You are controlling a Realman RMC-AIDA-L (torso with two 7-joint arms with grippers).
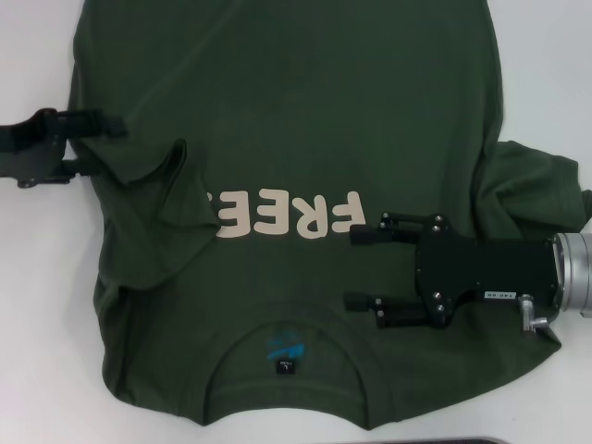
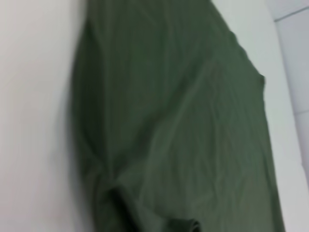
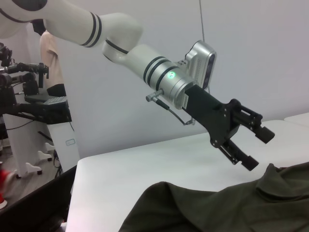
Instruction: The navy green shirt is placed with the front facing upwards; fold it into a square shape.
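Collar nearest—navy green shirt hem cropped; both jaws open, empty.

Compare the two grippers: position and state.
The left gripper sits at the shirt's left edge beside a bunched fold, while the right gripper hangs over the chest by the "FREE" lettering. In the right wrist view the left gripper is off the cloth. Both are open, holding nothing.
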